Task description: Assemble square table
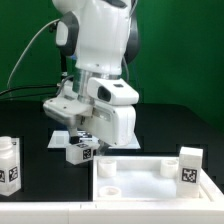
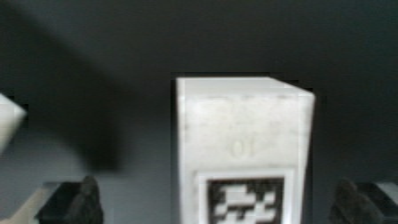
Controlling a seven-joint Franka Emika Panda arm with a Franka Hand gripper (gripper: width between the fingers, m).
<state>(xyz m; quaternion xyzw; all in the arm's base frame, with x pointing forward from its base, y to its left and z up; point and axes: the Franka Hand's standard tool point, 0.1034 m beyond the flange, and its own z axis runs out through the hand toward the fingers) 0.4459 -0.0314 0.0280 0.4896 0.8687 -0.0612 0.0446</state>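
The square table's white slab [image 1: 150,163], with raised rim and round corner sockets, lies at the front of the exterior view. One white tagged leg [image 1: 190,167] stands on its right side, and another leg [image 1: 9,165] stands on the black table at the exterior view's left. A third leg [image 1: 80,152] lies under my gripper [image 1: 86,140]. In the wrist view this leg [image 2: 244,120] fills the centre with its tag toward the camera. My gripper [image 2: 222,205] is open around it. Each dark finger [image 2: 71,203] stands clear of the leg's sides with a gap.
The marker board [image 1: 58,138] lies flat on the black table behind the gripped-over leg. A white object [image 2: 7,120] shows at the edge of the wrist view. A green wall backs the scene, and a cable hangs behind the arm.
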